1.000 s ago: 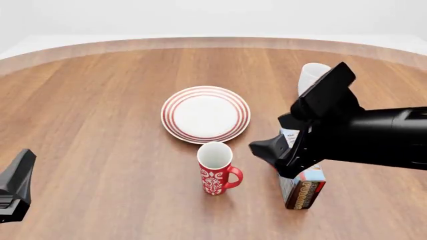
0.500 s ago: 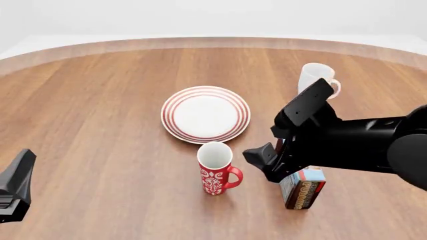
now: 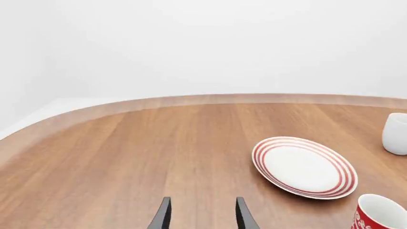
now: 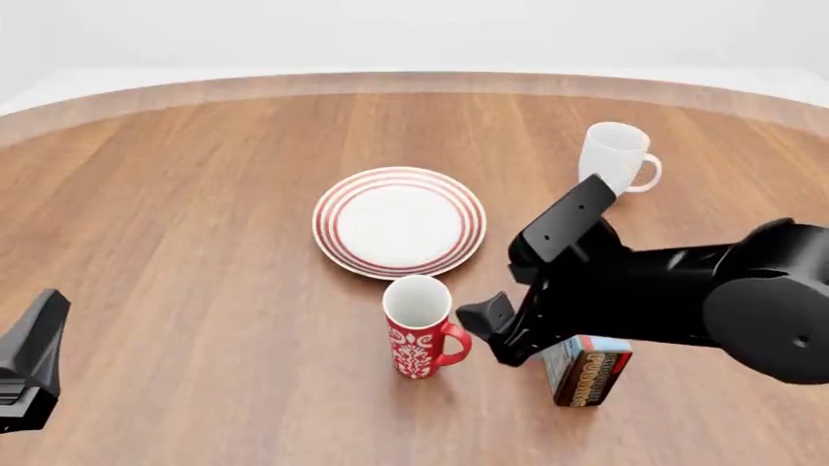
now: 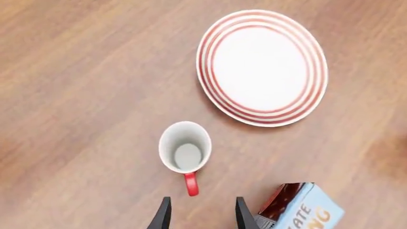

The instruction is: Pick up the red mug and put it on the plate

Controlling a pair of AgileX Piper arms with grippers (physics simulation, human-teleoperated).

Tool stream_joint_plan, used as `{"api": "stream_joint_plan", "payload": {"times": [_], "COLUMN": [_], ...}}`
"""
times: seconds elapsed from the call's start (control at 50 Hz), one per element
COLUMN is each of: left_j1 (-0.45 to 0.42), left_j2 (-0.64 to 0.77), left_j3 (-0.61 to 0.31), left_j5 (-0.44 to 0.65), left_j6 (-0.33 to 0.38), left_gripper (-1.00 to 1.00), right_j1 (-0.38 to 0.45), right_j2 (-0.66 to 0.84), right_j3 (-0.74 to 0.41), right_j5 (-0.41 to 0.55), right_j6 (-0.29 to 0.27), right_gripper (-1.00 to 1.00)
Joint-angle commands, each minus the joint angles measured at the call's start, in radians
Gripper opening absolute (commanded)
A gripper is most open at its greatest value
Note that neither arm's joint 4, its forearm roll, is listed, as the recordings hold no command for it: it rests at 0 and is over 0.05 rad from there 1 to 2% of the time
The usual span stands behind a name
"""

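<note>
The red mug (image 4: 417,335) stands upright on the table, handle toward the right, just in front of the plate (image 4: 399,222). My right gripper (image 4: 484,318) is open and empty, hovering just right of the mug's handle. In the right wrist view its fingers (image 5: 163,215) frame the red handle from above, with the mug (image 5: 185,151) and the plate (image 5: 262,67) beyond. My left gripper (image 4: 29,361) is open and empty at the table's near left, far from the mug. The left wrist view shows the plate (image 3: 304,167) and part of the mug (image 3: 380,215).
A plain white mug (image 4: 612,155) stands at the back right. A brown and blue box (image 4: 587,369) stands under my right arm, close to the mug's right; it also shows in the right wrist view (image 5: 299,208). The table's curved far edge (image 4: 414,83) runs across the back.
My right arm has moved left and down toward the red mug's handle, uncovering the white mug behind it. The left arm, mug and plate have not moved.
</note>
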Motion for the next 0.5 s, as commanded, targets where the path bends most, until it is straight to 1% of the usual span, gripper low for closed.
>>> {"api": "stream_joint_plan", "payload": {"times": [0.02,0.18,0.5], "left_j1": [0.0,0.0,0.0], "left_j2": [0.0,0.0,0.0], "left_j3": [0.0,0.0,0.0], "left_j5": [0.0,0.0,0.0], "left_j6": [0.0,0.0,0.0], "left_gripper": [1.0,1.0,1.0], "right_j1": [0.016,0.025,0.027], "right_j2": [0.03,0.053,0.113], "right_j3": [0.012,0.025,0.043], "right_j5": [-0.036,-0.065,-0.119], "right_j6": [0.019,0.037,0.049], "right_gripper": [1.0,1.0,1.0]}}
